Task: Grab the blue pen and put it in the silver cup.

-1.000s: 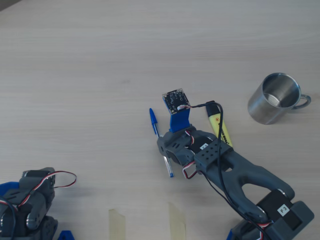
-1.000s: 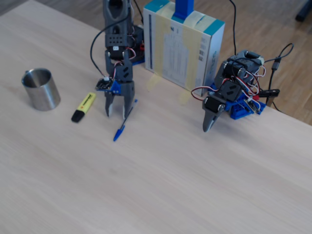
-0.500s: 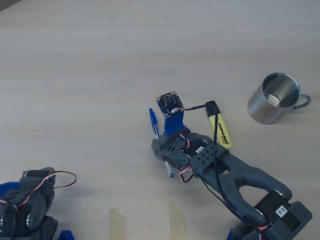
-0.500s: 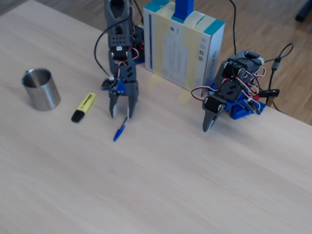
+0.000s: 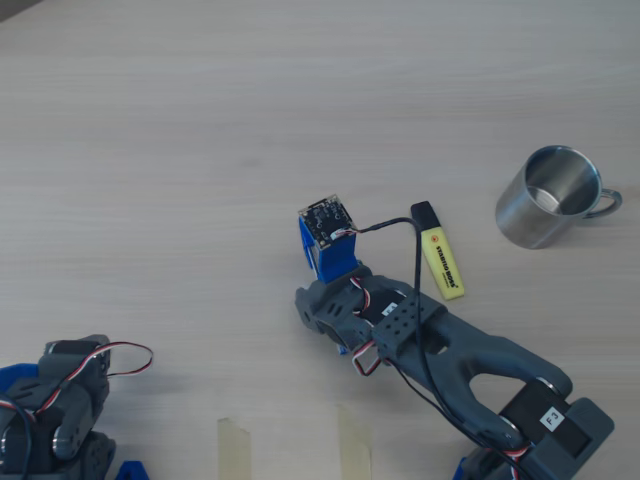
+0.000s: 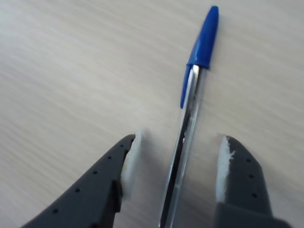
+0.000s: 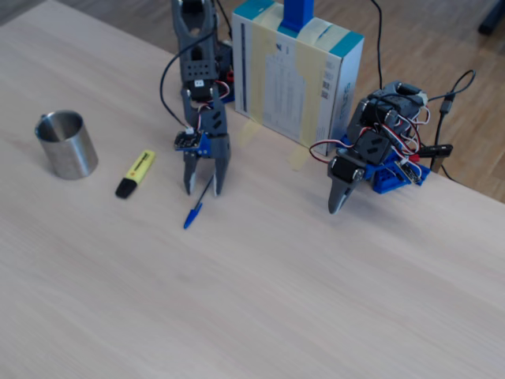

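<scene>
One pen (image 6: 190,109) lies flat on the table (image 6: 71,71) between our jaws: in the wrist view its clear barrel runs up the gap, about midway between the fingers, touching neither, and its blue cap sticks out well past the fingertips. Our gripper (image 6: 178,164) stands wide open and has hold of nothing. In the fixed view the pen (image 7: 197,203) slants out from between the tips of the gripper (image 7: 203,189), which points down at the table with the tips low over it; whether they touch the wood we cannot tell. In the overhead view the arm hides most of the pen.

Off to one side of the jaws lies a yellow highlighter (image 7: 137,172) with a black cap, near but clear of them. Beyond it, well apart from the jaws, the silver cup (image 7: 67,144) stands upright, and from above its handle (image 5: 606,204) points away from the gripper. A second arm (image 7: 371,150) sits folded on the far side of the jaws.
</scene>
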Robot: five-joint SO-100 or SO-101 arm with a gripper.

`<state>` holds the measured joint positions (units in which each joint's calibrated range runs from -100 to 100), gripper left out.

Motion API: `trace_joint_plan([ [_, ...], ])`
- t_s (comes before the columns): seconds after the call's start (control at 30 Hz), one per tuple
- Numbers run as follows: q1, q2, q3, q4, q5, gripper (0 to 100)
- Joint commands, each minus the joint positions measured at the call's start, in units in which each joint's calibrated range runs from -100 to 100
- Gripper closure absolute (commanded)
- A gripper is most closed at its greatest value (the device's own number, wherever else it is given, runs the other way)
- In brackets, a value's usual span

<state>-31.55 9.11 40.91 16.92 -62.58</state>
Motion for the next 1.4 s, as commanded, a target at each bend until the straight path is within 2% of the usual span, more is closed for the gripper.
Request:
trace_joint_plan([
  [0.0, 0.05, 1.37, -0.05, -0.06, -0.41, 75],
  [0.53, 0.66, 2.03, 3.31, -0.06, -0.41, 75],
  [0.6, 0.66, 2.03, 3.40, -0.06, -0.46, 78],
  [0.8, 1.80, 2.12, 3.49, -0.06, -0.46, 98],
  [0.83, 1.80, 2.03, 3.49, -0.06, -0.46, 98],
  [1.37, 1.88, 1.28, 3.49, -0.06, -0.41, 98],
])
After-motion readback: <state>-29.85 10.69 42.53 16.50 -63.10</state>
